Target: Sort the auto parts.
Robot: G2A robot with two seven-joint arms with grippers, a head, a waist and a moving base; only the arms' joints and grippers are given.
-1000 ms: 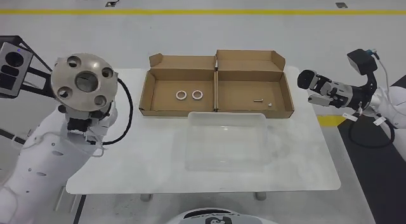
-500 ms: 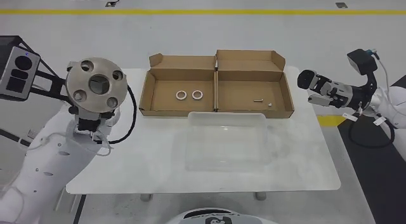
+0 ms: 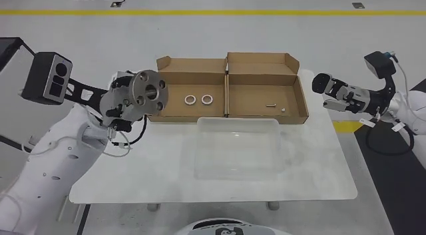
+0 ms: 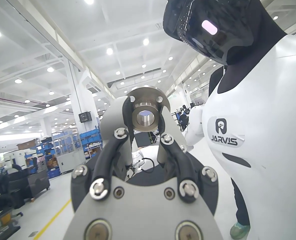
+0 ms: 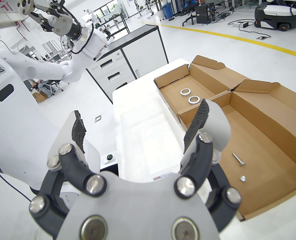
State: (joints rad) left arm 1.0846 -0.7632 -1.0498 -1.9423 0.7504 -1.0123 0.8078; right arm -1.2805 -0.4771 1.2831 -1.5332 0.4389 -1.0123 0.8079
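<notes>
My left gripper (image 4: pixel 143 119) is shut on a round metal flange (image 3: pixel 148 91) with bolt holes and a hollow hub (image 4: pixel 145 117), held in the air over the table's left end, beside the left cardboard box (image 3: pixel 154 98). That box holds two metal rings (image 3: pixel 198 99). The right cardboard box (image 3: pixel 299 95) holds a bolt (image 5: pixel 238 159) and a small nut (image 5: pixel 242 178). My right gripper (image 5: pixel 143 123) stands open and empty off the table's right edge, also seen as the right gripper (image 3: pixel 331 94) in the top view. The flange (image 5: pixel 24 2) shows far off in the right wrist view.
A clear plastic tray (image 3: pixel 236 145) lies on the white table (image 3: pixel 319 168) in front of the boxes. Both boxes have raised flaps at the back. A white cabinet with drawers (image 5: pixel 128 58) stands beyond the table's left end.
The left arm has swung the flange from off the table's left side toward the boxes and tilted it from facing up to facing partly up and to the right. The right arm has not moved.
</notes>
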